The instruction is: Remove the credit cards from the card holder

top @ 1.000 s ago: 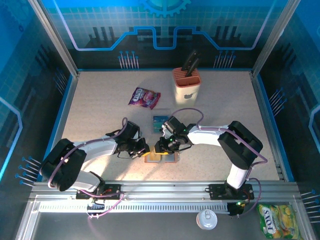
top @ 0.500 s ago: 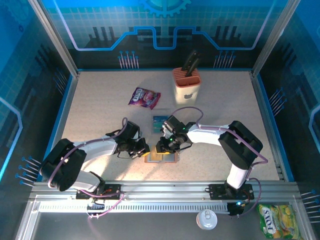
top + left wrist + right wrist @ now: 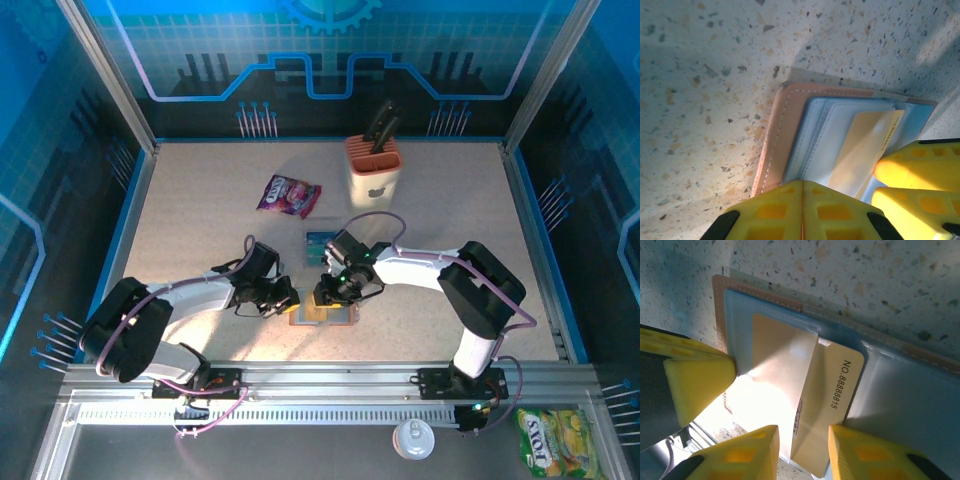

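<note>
The card holder (image 3: 340, 319) lies open on the table near the front, brown edge (image 3: 785, 130) and grey-blue inner faces (image 3: 920, 405) showing. A tan credit card (image 3: 835, 390) marked NO.88888815 sticks partway out of its clear pocket (image 3: 865, 145). My right gripper (image 3: 802, 450) is open, its fingertips astride the card's free end (image 3: 325, 296). My left gripper (image 3: 802, 200) is shut and presses down on the holder's left part (image 3: 288, 297). Another credit card (image 3: 320, 243), teal, lies flat on the table just behind the holder.
A purple snack packet (image 3: 288, 194) lies at the back left of centre. A beige knife block (image 3: 374, 168) with an orange top stands at the back. Below the front rail sit a white lid (image 3: 413, 438) and a yellow-green packet (image 3: 558, 440).
The right wrist has shifted very slightly over the holder. The left arm and the holder have stayed put.
</note>
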Tool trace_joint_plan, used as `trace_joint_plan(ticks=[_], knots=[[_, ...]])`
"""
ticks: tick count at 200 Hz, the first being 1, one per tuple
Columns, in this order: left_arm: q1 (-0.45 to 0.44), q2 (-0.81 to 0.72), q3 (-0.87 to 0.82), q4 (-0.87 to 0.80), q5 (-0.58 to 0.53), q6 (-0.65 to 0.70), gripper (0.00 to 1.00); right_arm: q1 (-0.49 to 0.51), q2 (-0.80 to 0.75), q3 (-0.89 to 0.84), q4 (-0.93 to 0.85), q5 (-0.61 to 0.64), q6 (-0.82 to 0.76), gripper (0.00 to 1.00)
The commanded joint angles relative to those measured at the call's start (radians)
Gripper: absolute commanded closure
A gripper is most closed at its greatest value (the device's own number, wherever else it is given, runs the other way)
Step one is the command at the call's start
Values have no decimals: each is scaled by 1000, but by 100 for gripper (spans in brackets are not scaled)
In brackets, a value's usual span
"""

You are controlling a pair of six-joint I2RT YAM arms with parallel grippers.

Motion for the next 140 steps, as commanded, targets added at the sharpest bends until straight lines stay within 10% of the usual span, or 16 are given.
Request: trace_joint_plan(ticks=[1,140], knots=[[8,-19,-2,-58,-20,32,91,11,-25,26,-53,36,-29,67],[7,-74,45,-101,0,48,91,12,-28,15,-6,-26,-6,67]])
